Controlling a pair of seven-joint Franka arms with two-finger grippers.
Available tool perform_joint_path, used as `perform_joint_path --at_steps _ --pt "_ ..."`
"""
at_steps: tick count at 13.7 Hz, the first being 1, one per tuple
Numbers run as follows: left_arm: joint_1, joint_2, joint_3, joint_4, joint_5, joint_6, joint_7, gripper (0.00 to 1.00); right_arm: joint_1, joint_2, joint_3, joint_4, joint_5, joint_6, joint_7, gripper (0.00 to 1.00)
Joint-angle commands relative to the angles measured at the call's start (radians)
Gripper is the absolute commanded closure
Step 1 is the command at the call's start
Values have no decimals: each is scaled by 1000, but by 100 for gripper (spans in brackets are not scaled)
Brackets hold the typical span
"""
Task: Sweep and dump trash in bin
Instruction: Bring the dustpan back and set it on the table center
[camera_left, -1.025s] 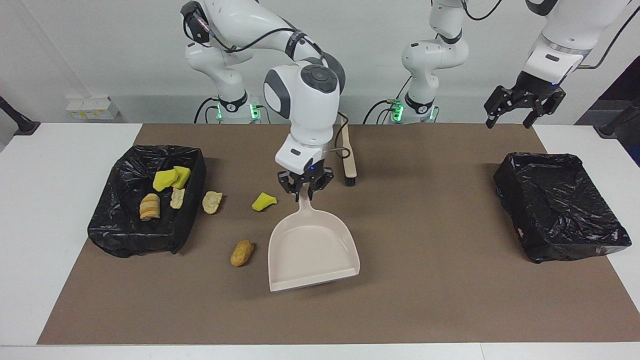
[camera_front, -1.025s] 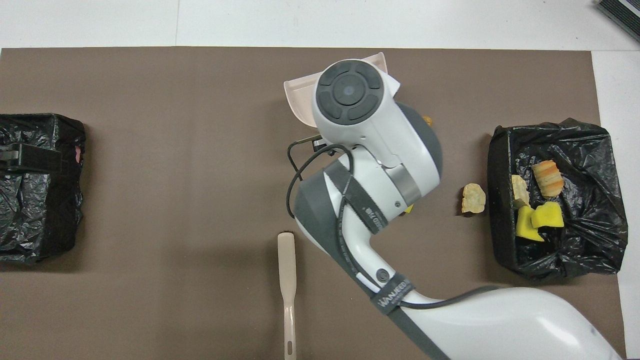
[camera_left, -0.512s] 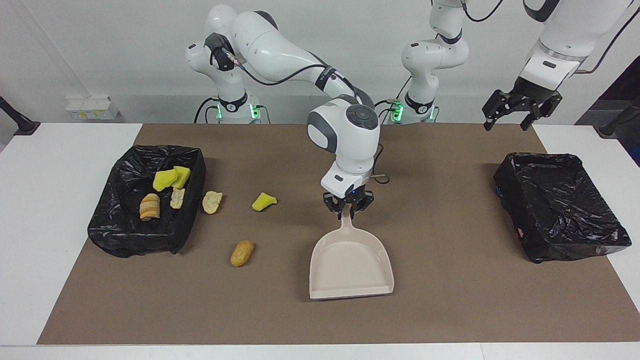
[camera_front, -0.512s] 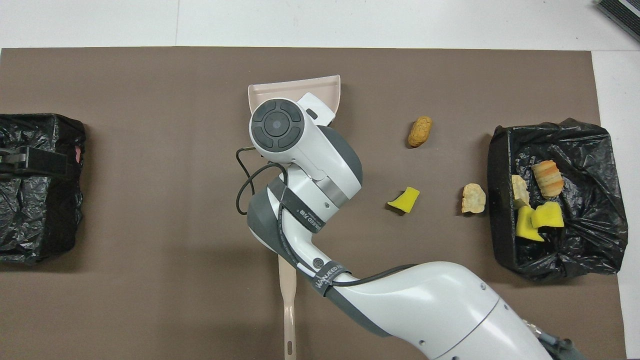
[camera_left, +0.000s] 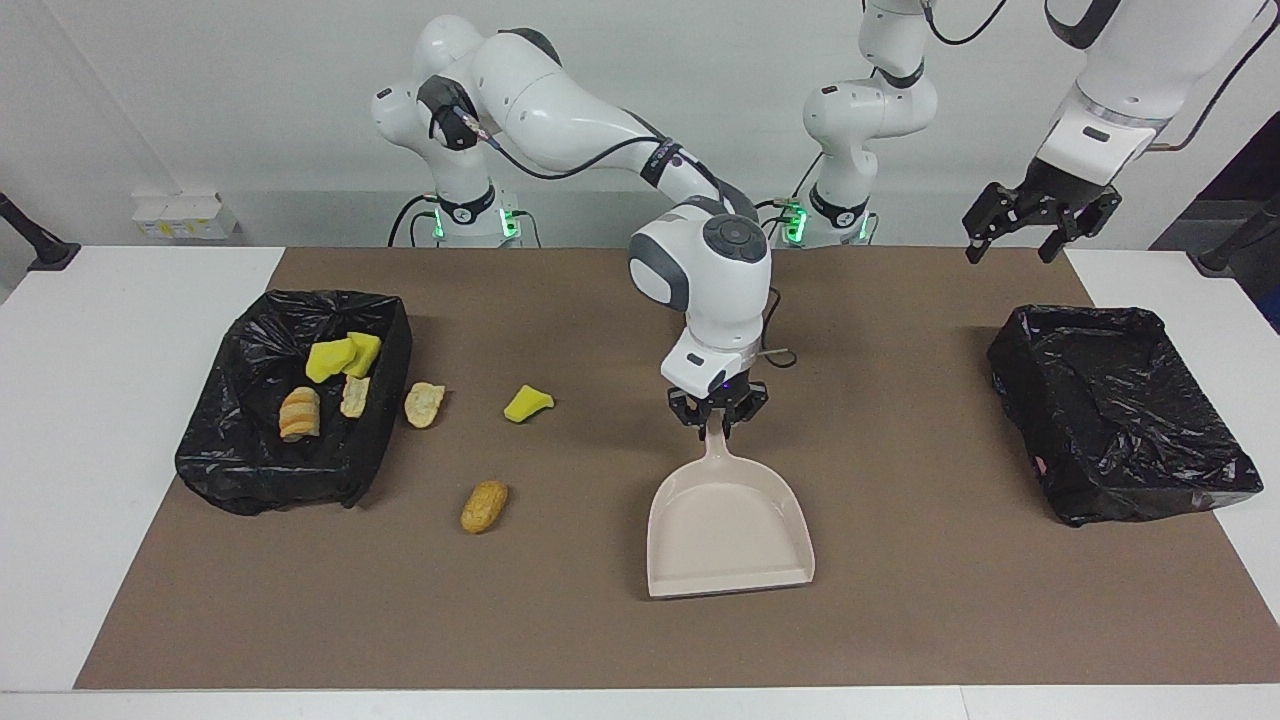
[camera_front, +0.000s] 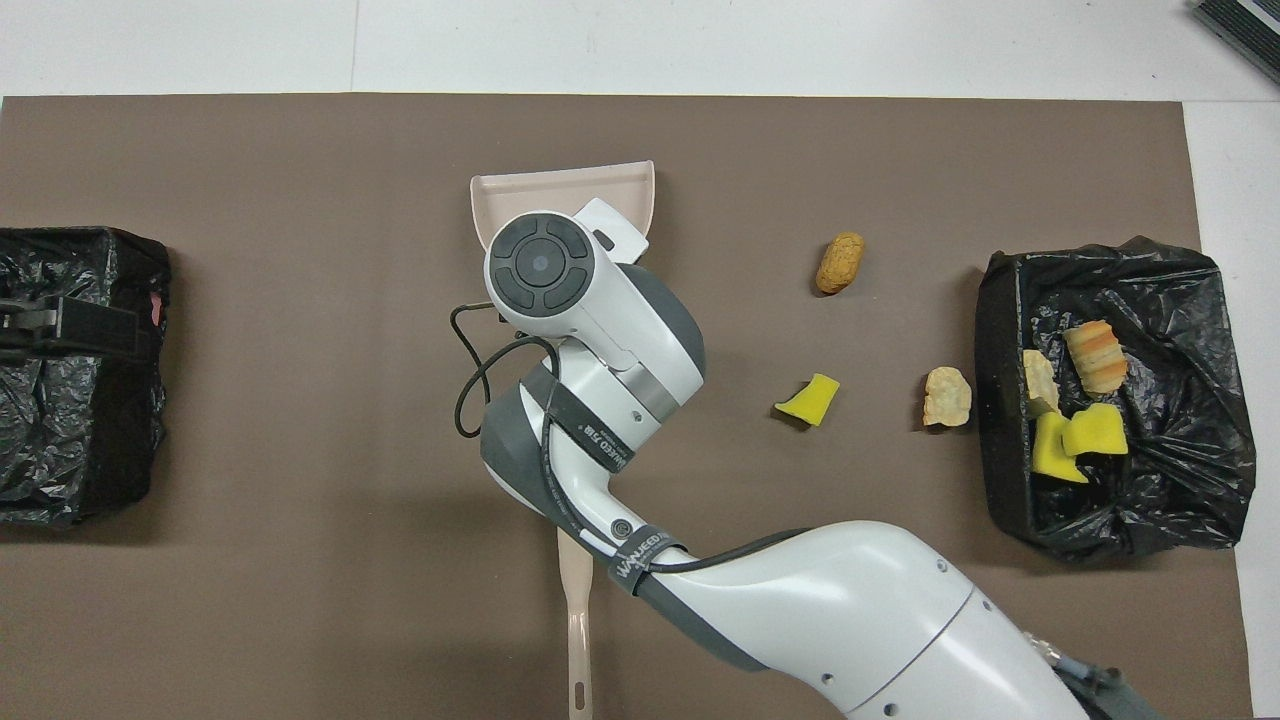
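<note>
My right gripper (camera_left: 718, 424) is shut on the handle of a beige dustpan (camera_left: 728, 530), (camera_front: 560, 184), whose pan lies low at the middle of the brown mat with its open lip pointing away from the robots. Three pieces of trash lie loose on the mat: a yellow chunk (camera_left: 527, 403), (camera_front: 809, 399), a beige piece (camera_left: 424, 404), (camera_front: 947, 396) and a golden-brown piece (camera_left: 484, 506), (camera_front: 839, 262). Several more pieces lie in the black-lined bin (camera_left: 385, 430), (camera_front: 992, 420) at the right arm's end. My left gripper (camera_left: 1040, 215) hangs open and waits, high over the left arm's end.
A second black-lined bin (camera_left: 1130, 500), (camera_front: 90, 480) stands at the left arm's end with no scraps showing in it. A beige brush handle (camera_front: 575, 620) lies on the mat close to the robots, partly under my right arm. A brown mat (camera_left: 900, 620) covers the white table.
My right gripper has carried the dustpan sideways from beside the loose scraps to the mat's middle, toward the left arm's end. The left gripper has barely moved. The scraps have not moved.
</note>
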Motion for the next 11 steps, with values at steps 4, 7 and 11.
perform_joint_path --at_steps 4,7,11 --pt "-5 -17 2 -19 5 -7 -5 0 -5 17 8 15 23 17 23 65" --pt "-2 -18 2 -19 5 -7 -2 0 -13 3 8 15 23 14 25 53" --pt "-1 -18 2 -20 5 -7 -2 0 -24 -80 5 6 41 -15 26 39"
